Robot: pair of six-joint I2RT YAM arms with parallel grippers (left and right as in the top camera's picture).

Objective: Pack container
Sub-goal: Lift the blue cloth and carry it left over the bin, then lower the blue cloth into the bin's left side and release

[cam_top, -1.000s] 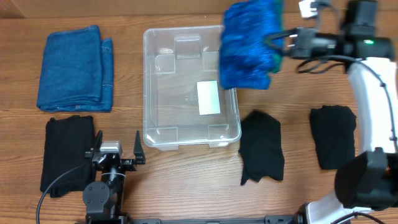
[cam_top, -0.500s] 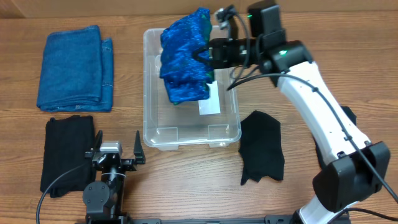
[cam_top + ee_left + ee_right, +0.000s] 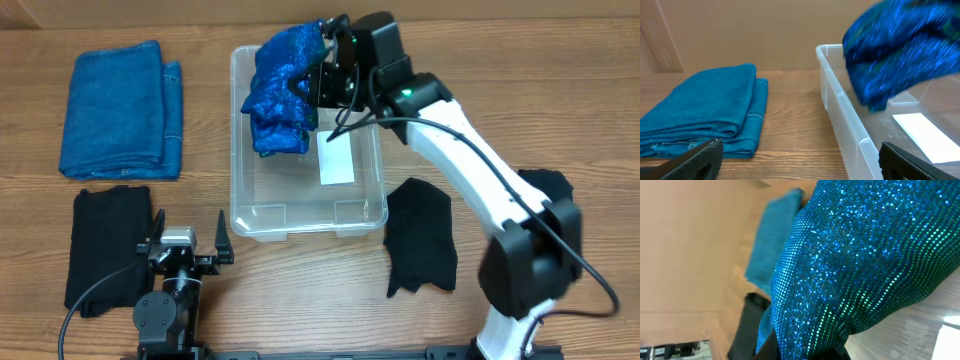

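Pinching with the right jaws a glittery blue sequinned cloth (image 3: 280, 90), bunched and hanging over the far left part of the clear rectangular plastic container (image 3: 300, 222) set on the wooden surface (image 3: 500, 60). Holding the left jaws spread wide and empty, just left of the container's near left corner. On the container's bottom, a white rectangular label (image 3: 335, 158). Left of the container, a folded blue towel (image 3: 120, 108), with a folded black cloth (image 3: 108, 245) nearer. Right of the container, a rumpled black cloth (image 3: 421, 245) and, farther out, another black cloth (image 3: 548, 182) partly hidden by the right arm.
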